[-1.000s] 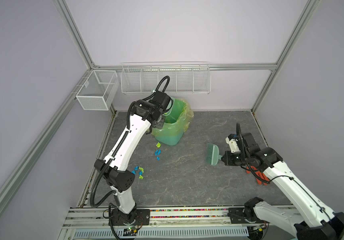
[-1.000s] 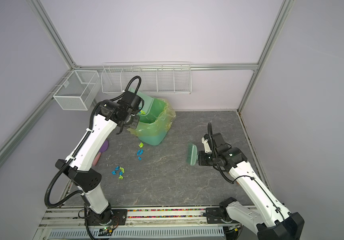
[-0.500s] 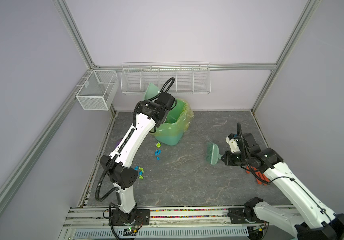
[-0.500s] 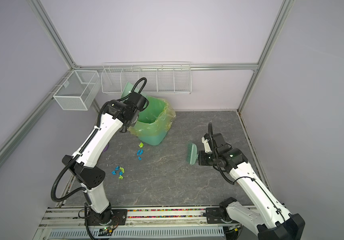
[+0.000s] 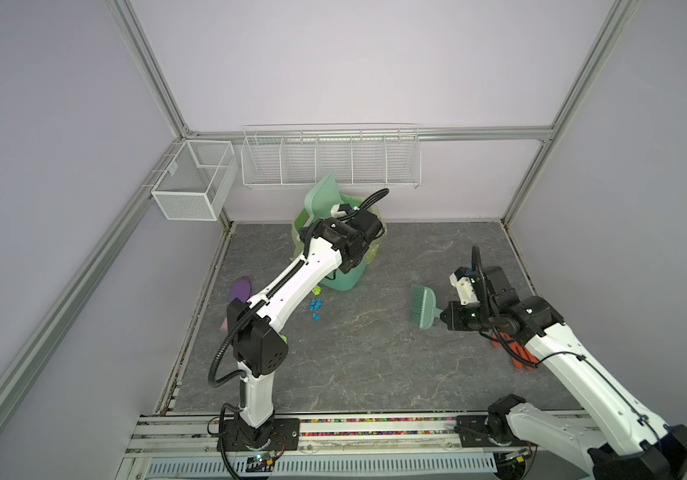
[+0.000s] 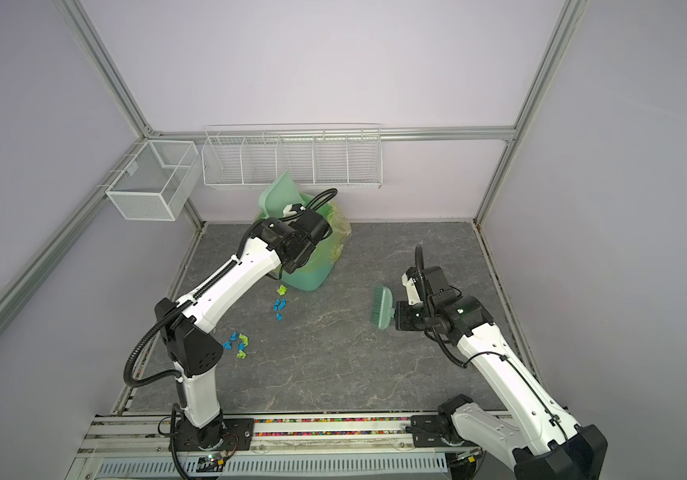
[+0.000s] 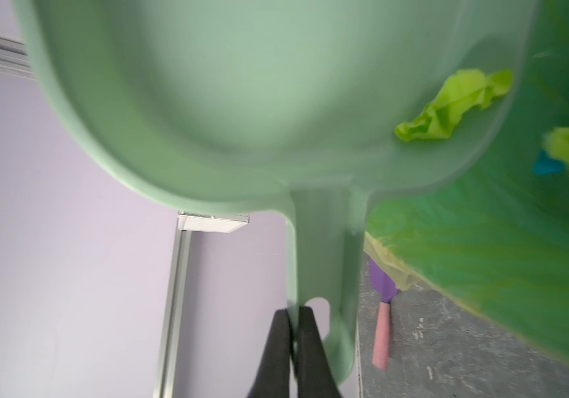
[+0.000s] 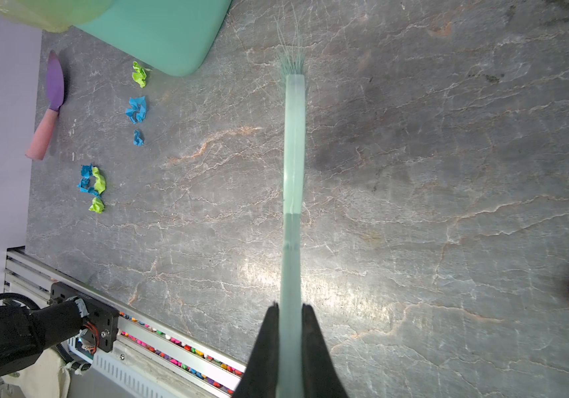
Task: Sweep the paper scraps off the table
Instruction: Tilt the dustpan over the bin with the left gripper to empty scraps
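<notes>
1. counter (image 5: 375, 365): dark grey, pale-veined.
2. left arm (image 5: 291, 282): stretched to the far side; left pincer (image 7: 293, 312) clamped on the dustpan (image 5: 321, 195) handle, pan tipped up over the green bin (image 5: 343, 282).
3. right arm (image 5: 562, 357): bent at right; right pincer (image 8: 290, 306) clamped on the brush (image 5: 422, 309) handle, brush head toward centre.
4. paper scraps (image 6: 279, 305): blue and lime, on the counter left of centre, near the bin; one lime scrap (image 7: 448, 106) in the dustpan.
</notes>
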Robot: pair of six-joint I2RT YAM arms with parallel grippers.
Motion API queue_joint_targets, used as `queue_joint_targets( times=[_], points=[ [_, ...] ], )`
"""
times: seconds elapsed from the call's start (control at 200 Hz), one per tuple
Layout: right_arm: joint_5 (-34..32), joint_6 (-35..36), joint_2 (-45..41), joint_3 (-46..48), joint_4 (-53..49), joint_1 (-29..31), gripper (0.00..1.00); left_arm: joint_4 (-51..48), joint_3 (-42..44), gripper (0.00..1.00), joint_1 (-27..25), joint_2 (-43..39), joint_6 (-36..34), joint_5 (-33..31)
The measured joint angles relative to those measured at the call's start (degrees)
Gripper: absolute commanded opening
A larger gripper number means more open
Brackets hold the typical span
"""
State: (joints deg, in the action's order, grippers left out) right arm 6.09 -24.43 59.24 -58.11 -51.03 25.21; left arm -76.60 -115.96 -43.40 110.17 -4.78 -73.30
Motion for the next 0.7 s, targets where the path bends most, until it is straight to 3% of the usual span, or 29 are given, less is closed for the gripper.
queue_joint_targets(
  times=[0.395,0.7],
  points=[
    [0.1,0.0,-0.3,0.7,0.5,0.0,0.07,5.8,6.7,0.0,-2.2,-2.8,-5.7,-4.0],
    [0.7,0.0,-0.3,0.8,0.9,0.0,0.07,16.7,16.3,0.0,-3.9,-5.3,-17.6,-9.0]
  ],
)
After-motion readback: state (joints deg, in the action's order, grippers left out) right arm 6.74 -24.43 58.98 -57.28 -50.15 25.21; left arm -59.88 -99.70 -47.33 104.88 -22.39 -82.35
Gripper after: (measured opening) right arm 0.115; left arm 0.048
